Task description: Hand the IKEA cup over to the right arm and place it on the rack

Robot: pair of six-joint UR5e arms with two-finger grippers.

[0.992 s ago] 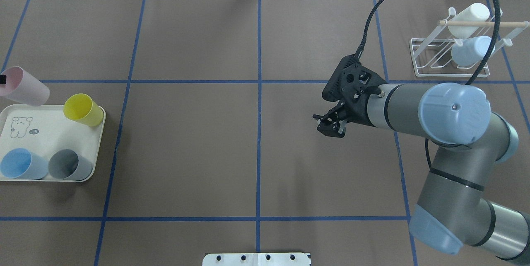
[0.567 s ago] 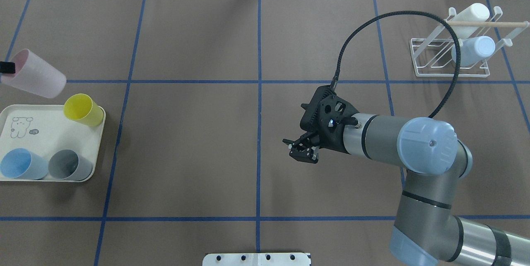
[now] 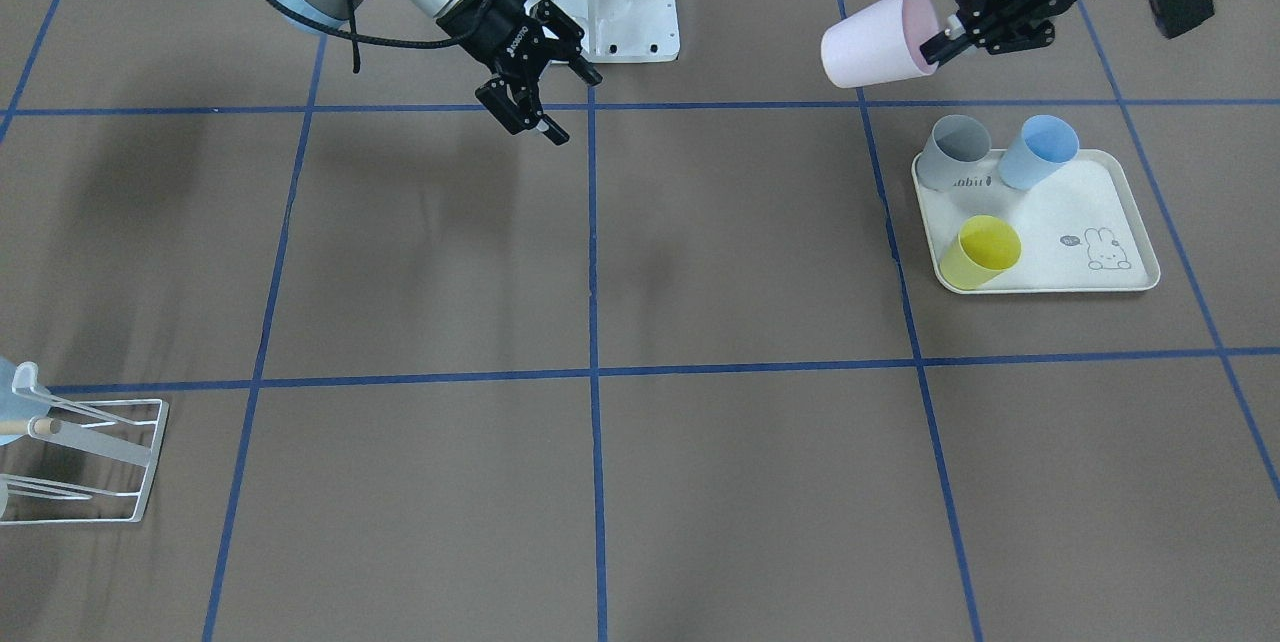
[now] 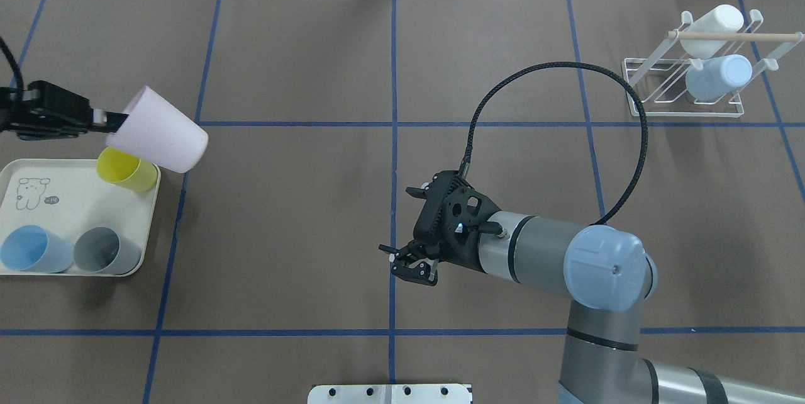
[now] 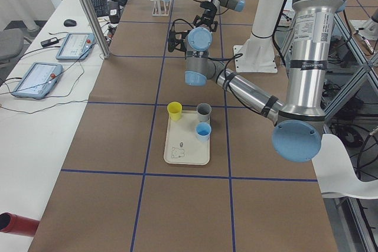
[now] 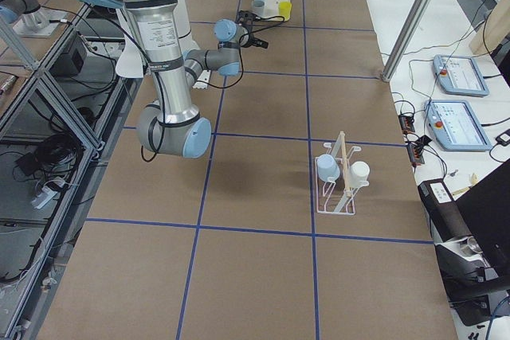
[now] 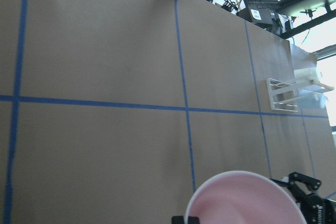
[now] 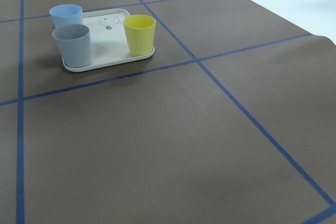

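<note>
The IKEA cup [image 4: 165, 134] is pale pink and hangs tilted above the table's left part, its mouth toward my left gripper [image 4: 112, 119], which is shut on its rim. In the front-facing view the cup [image 3: 872, 49] hangs beyond the tray, the left gripper [image 3: 945, 42] at its rim. My right arm's gripper [image 4: 410, 263] is open and empty near the centre line, well to the right of the cup. It also shows open in the front-facing view [image 3: 572, 107]. The white wire rack [image 4: 682, 114] stands at the far right, holding a white cup [image 4: 710, 29] and a pale blue cup [image 4: 720, 75].
A cream tray [image 4: 60, 206] at the left edge carries a yellow cup [image 4: 126, 168], a blue cup [image 4: 31, 250] and a grey cup [image 4: 104, 251]. The right arm's black cable [image 4: 566, 67] loops over the table between the arm and the rack.
My left gripper has carried the pink cup rightward, in from the left edge. My right arm has swung left and nearer, away from the rack toward the centre line.
</note>
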